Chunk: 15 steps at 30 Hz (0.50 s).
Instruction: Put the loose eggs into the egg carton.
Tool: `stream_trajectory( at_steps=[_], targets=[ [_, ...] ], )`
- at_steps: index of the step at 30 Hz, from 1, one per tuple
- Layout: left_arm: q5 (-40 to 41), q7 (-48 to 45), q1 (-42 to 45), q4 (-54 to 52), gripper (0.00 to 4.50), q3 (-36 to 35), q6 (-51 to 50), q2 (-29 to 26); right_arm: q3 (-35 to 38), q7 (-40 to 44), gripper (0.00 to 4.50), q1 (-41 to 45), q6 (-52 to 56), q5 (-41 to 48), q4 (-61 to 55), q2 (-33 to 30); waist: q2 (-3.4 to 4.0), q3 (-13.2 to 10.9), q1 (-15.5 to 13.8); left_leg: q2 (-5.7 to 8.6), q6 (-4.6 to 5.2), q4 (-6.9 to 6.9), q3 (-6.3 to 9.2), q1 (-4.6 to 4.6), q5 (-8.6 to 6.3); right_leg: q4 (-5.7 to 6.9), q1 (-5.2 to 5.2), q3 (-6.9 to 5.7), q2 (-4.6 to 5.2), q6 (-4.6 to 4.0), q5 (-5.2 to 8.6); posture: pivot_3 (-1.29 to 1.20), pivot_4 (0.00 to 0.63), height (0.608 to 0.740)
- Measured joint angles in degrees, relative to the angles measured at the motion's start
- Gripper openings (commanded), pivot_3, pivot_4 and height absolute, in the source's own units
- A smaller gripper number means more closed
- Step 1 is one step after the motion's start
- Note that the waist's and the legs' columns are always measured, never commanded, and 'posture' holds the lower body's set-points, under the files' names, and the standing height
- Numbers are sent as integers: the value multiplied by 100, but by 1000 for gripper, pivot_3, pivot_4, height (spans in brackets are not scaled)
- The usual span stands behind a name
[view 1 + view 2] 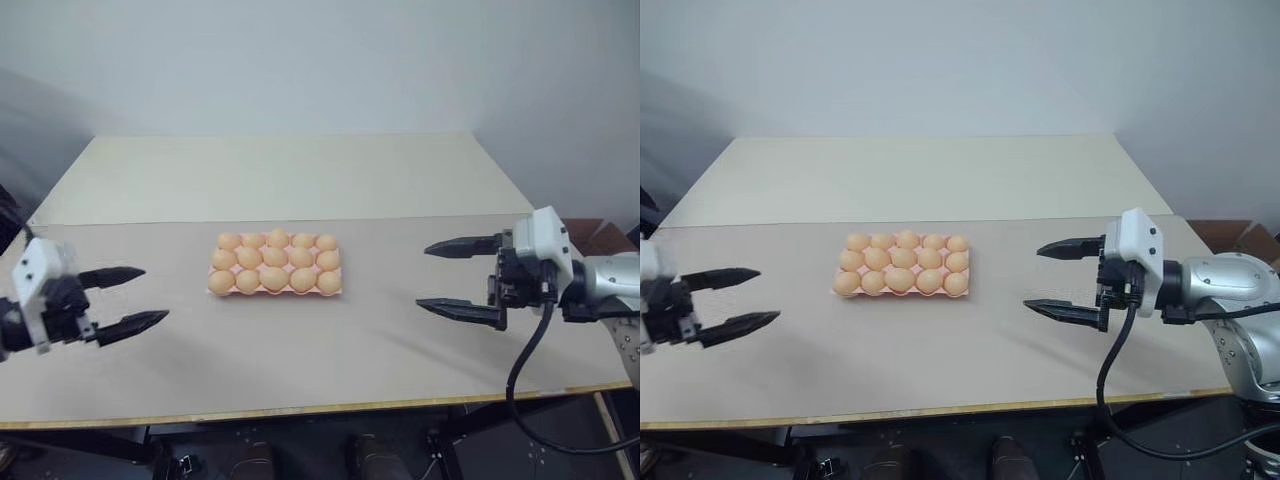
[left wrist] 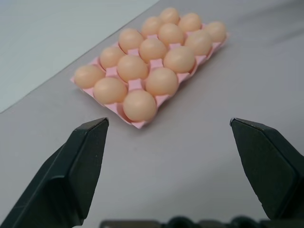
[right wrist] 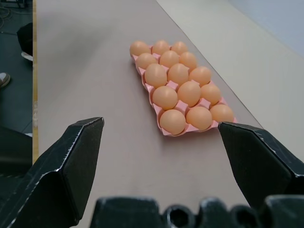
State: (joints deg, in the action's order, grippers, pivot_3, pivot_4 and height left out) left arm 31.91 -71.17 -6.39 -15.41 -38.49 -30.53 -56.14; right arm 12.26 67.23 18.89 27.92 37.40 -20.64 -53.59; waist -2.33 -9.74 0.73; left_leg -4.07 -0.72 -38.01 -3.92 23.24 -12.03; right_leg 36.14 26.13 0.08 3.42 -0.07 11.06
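From the head, the egg carton (image 1: 275, 266) sat mid-tabletop, every cup filled with eggs (image 1: 274, 278); no loose ones lay about, so the job looked done. Left gripper (image 2: 168, 128) and right gripper (image 3: 161, 126) hung spread, empty.

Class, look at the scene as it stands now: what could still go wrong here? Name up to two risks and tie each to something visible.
1. The egg carton looks full, with eggs in all fifteen cups and rising well above the shallow cups; a bump to the carton might roll some out.
2. The left gripper and right gripper hang open on either side, fingers pointing inward toward the carton; a careless inward sweep could knock it.
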Motion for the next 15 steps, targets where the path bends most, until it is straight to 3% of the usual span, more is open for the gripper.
stream_trajectory(
  at_steps=[5, 15],
  targets=[
    [469, 189, -805, -1056, 4472, -686, -540, 210, 5, 222, 4500, -192, -33, -14, 147, -18, 0, 0, -66, 3, -1, 0, -2, 2, 0, -4, 0, -1, 5, 1, 0, 0, 150, 740],
    [993, 639, -1146, -1537, 4472, -1042, -972, 363, 3, 276, 4500, -224, -25, -12, 225, -20, 0, 0, -51, 2, -1, 1, -3, -1, 0, -3, 1, 4, 0, -1, 1, 0, 150, 740]
  ],
)
